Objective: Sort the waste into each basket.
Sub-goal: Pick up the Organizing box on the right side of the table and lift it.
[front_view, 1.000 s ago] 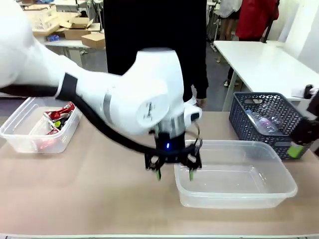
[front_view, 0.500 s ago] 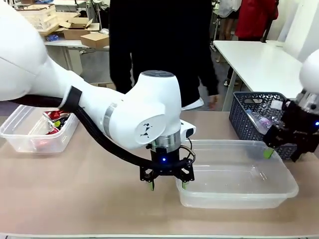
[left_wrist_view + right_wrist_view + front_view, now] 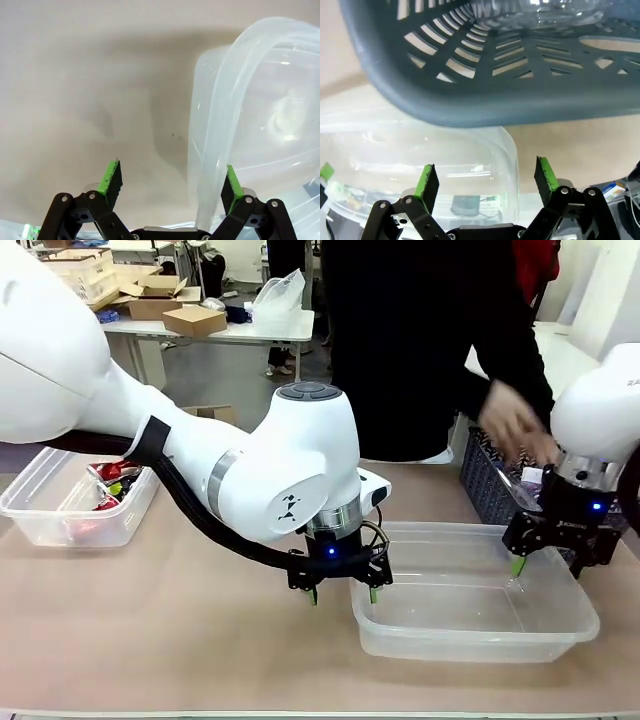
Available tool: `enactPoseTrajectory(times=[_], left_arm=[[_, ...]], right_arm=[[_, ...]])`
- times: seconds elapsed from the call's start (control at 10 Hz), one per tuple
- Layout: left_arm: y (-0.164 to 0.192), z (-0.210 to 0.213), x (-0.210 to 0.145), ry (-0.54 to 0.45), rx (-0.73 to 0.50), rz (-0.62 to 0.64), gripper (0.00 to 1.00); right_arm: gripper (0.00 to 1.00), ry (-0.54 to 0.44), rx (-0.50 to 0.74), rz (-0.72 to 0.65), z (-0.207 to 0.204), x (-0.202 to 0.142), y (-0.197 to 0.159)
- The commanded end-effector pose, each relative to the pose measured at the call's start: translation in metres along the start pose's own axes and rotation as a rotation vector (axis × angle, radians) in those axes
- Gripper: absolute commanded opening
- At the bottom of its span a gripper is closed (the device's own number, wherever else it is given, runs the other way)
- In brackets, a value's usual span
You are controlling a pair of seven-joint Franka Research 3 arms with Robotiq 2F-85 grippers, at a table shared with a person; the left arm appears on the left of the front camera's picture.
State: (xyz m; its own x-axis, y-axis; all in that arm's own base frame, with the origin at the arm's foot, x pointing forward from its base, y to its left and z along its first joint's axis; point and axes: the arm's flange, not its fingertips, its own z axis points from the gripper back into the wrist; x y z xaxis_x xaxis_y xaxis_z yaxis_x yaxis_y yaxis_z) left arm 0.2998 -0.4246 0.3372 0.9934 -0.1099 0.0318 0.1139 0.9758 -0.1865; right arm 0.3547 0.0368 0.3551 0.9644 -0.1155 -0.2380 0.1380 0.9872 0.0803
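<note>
Red cans (image 3: 113, 478) lie in the see-through basket (image 3: 40, 522) at the table's left. A second see-through basket (image 3: 475, 635) stands right of centre with nothing showing in it. My left gripper (image 3: 343, 594) hangs open astride its left rim (image 3: 216, 135), one pad (image 3: 112, 178) outside the wall and the other pad (image 3: 232, 183) inside. My right gripper (image 3: 547, 565) is open over that basket's far right corner (image 3: 490, 140), nothing between its fingers (image 3: 426, 182). A clear bottle (image 3: 545, 11) lies in the dark grey lattice basket (image 3: 485, 95).
The dark grey lattice basket (image 3: 478, 485) stands at the back right, touching the see-through basket. A person in black stands at the far side with a hand (image 3: 515, 428) reaching over it, just left of my right arm. Bare table (image 3: 180, 640) lies at the front left.
My right arm has come in from the right and dropped to the basket's right corner. My left gripper shifted little. The person stepped right and reached a hand over the grey basket.
</note>
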Motion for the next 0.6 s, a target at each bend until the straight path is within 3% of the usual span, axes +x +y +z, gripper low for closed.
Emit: enactPoseTrajectory(times=[0.0,0.3,0.5], left_arm=[[-0.003,-0.004,0.0,-0.058,0.01,-0.001,1.0],[-0.006,-0.002,0.009,-0.093,0.007,-0.018,1.0],[-0.008,-0.002,0.014,-0.065,0.003,-0.014,1.0]], right_arm=[[1.0,-0.027,-0.013,-0.051,-0.09,-0.093,-0.027],[1.0,-0.024,-0.041,-0.077,-0.095,-0.092,-0.03],[1.0,-0.03,-0.033,-0.058,-0.09,-0.094,-0.029]])
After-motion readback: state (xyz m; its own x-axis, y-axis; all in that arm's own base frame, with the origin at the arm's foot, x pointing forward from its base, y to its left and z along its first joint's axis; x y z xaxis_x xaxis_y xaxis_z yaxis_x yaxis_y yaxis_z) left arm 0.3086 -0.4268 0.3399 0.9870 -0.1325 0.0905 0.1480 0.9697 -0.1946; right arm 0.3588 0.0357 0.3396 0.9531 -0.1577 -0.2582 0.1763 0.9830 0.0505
